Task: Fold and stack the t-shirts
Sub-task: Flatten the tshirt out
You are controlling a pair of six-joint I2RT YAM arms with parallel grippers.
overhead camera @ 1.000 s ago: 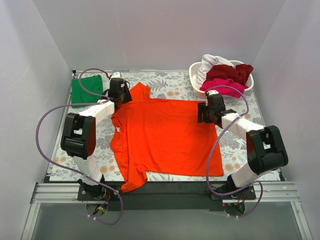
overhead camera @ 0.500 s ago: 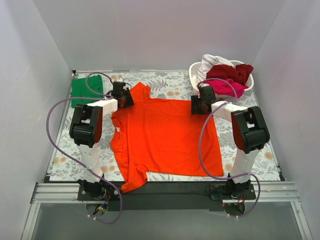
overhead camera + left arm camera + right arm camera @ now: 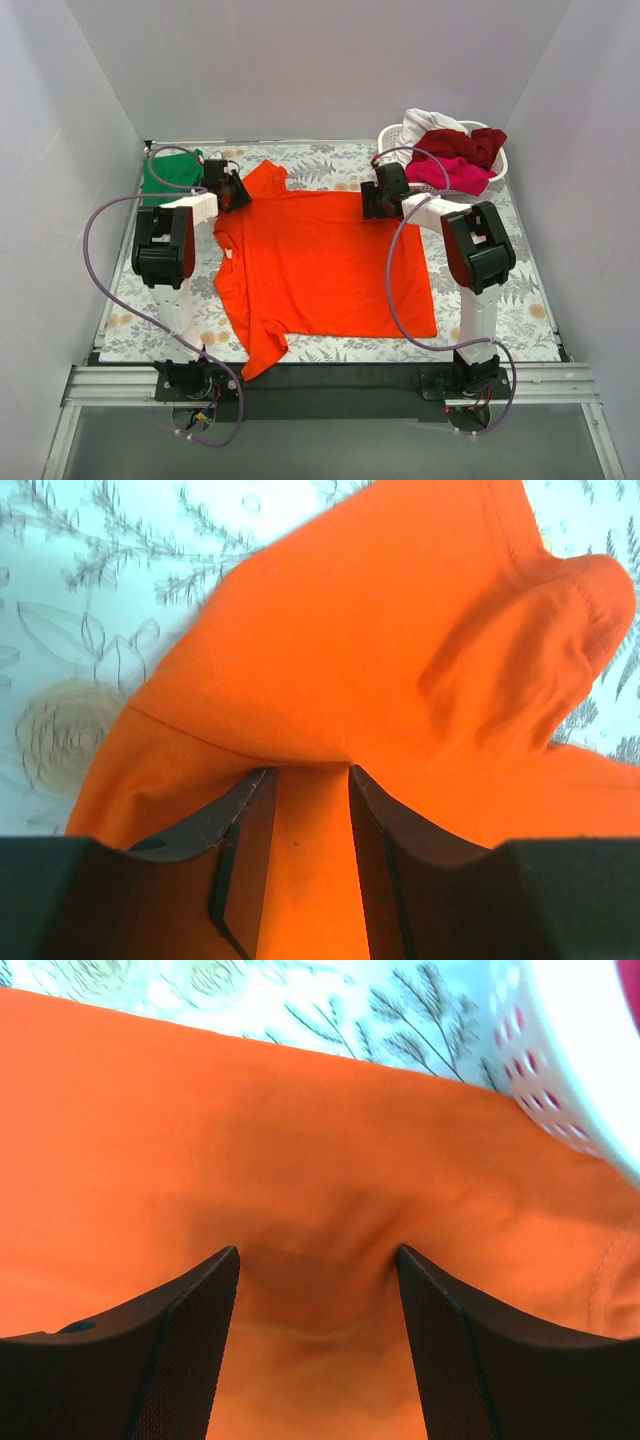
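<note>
A bright orange-red t-shirt [image 3: 320, 260] lies spread flat on the floral table cover, collar to the left. My left gripper [image 3: 232, 190] is at its far left shoulder, partly open around a fold of the cloth [image 3: 400, 630] that fills the gap at its fingertips [image 3: 310, 770]. My right gripper [image 3: 375, 200] is at the shirt's far hem edge. Its jaws stand partly apart with puckered orange cloth [image 3: 250, 1140] bunched between them [image 3: 318, 1252]. A folded green t-shirt [image 3: 165, 180] lies at the far left corner.
A white lattice basket [image 3: 500, 165] at the far right holds dark red [image 3: 460, 145], magenta pink [image 3: 455, 177] and white [image 3: 420, 125] shirts. Its wall [image 3: 570, 1070] shows close beside the right gripper. Grey walls enclose three sides.
The right gripper has moved away from its base and leftward, and the orange-red shirt has slid with it toward the far left. The right arm has stretched out further over the table.
</note>
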